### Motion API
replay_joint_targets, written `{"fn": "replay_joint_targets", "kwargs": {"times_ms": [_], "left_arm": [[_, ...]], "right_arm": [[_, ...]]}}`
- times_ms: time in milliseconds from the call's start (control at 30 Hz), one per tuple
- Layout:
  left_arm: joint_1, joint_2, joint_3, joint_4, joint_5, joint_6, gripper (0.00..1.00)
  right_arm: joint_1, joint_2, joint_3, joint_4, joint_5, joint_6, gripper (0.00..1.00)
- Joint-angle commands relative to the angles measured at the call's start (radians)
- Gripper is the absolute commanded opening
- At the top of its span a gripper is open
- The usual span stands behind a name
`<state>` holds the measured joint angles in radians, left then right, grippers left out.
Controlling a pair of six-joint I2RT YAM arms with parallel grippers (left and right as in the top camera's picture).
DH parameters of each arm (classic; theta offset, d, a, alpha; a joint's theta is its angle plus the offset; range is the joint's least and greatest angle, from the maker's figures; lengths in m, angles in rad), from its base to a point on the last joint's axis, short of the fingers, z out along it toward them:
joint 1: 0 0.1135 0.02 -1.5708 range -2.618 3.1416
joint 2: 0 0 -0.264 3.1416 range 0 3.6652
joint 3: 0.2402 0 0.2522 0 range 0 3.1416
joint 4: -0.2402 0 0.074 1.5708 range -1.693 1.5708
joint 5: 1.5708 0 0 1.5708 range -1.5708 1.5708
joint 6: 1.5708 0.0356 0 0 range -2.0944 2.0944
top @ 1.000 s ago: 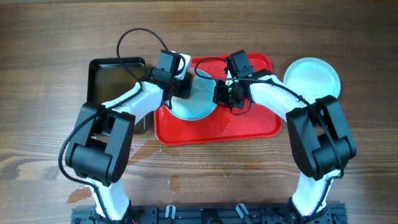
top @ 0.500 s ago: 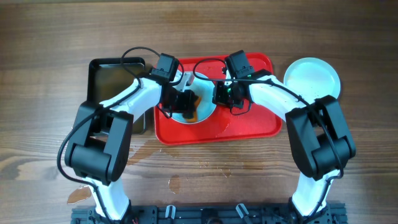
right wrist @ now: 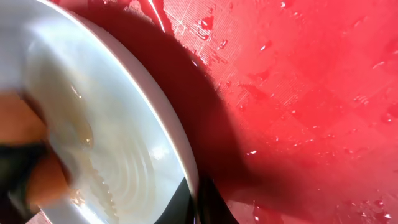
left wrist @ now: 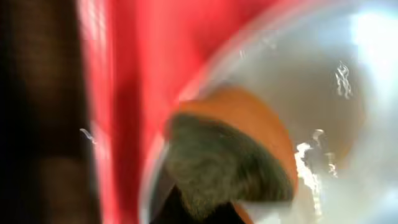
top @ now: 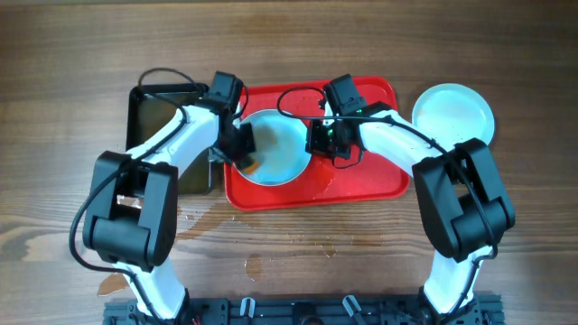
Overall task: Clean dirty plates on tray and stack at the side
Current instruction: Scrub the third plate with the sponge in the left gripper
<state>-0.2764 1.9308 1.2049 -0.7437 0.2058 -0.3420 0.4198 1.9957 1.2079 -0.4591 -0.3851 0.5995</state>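
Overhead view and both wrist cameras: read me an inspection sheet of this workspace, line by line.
Surface: wooden table, with wet patches near the front.
Job's things: red tray, beaded with droplets; centre plate on it; side plate on the table, right of the tray.
Clutter: black tray, left of the red tray.
End effectors: left end effector shut on an orange sponge at the centre plate's left rim; right end effector pinching its right rim.
Cables: black cables loop above both wrists.
Surroundings: nothing seen.
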Motion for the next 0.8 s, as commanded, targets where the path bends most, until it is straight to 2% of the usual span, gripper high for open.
{"fn": "replay_joint_targets", "kwargs": {"times_ms": [0,100,167,200,300,333,400,433,500,533,600,667,700,767], "left_arm": [[0.0,0.065,-0.058,0.017,0.389,0.224,0.04],[0.0,0.065,-0.058,0.198,0.373,0.222,0.04],[0.0,0.065,-0.058,0.353,0.186,0.127,0.04],[0.0,0.065,-0.058,0.408,0.037,0.06,0.04],[0.0,0.065,-0.058,0.417,-0.289,-0.101,0.04],[0.0,0.065,-0.058,0.389,-0.297,-0.116,0.04],[-0.006,0.065,-0.058,0.264,-0.206,-0.114,0.06],[-0.01,0.065,-0.058,0.155,-0.095,-0.107,0.08],[-0.018,0.065,-0.058,0.005,0.062,-0.084,0.04],[-0.02,0.065,-0.058,-0.029,0.249,0.04,0.04],[-0.019,0.065,-0.058,0.032,0.447,0.155,0.04],[-0.017,0.065,-0.058,0.159,0.446,0.15,0.04],[-0.015,0.065,-0.058,0.278,0.391,0.087,0.04],[-0.015,0.065,-0.058,0.406,0.198,-0.018,0.04]], "right_arm": [[-0.008,0.021,-0.006,-0.002,0.009,0.003,0.04],[-0.008,0.021,-0.006,-0.005,0.009,0.003,0.04],[-0.008,0.021,-0.006,-0.005,0.009,0.003,0.04],[-0.008,0.021,-0.006,-0.005,0.01,0.003,0.04],[-0.008,0.021,-0.006,-0.004,0.01,0.002,0.04],[-0.008,0.021,-0.006,-0.003,0.01,0.002,0.05],[-0.008,0.021,-0.006,-0.004,0.01,0.002,0.04],[-0.007,0.021,-0.006,-0.005,0.009,0.002,0.04],[-0.006,0.021,-0.006,-0.005,0.009,0.003,0.04],[-0.005,0.021,-0.006,-0.003,0.002,0.003,0.04],[-0.005,0.021,-0.006,-0.003,0.002,0.002,0.04],[-0.005,0.021,-0.006,-0.006,0.002,0.002,0.04],[-0.005,0.021,-0.006,-0.009,0.002,0.002,0.04],[-0.005,0.021,-0.006,-0.009,0.002,0.002,0.04]]}}
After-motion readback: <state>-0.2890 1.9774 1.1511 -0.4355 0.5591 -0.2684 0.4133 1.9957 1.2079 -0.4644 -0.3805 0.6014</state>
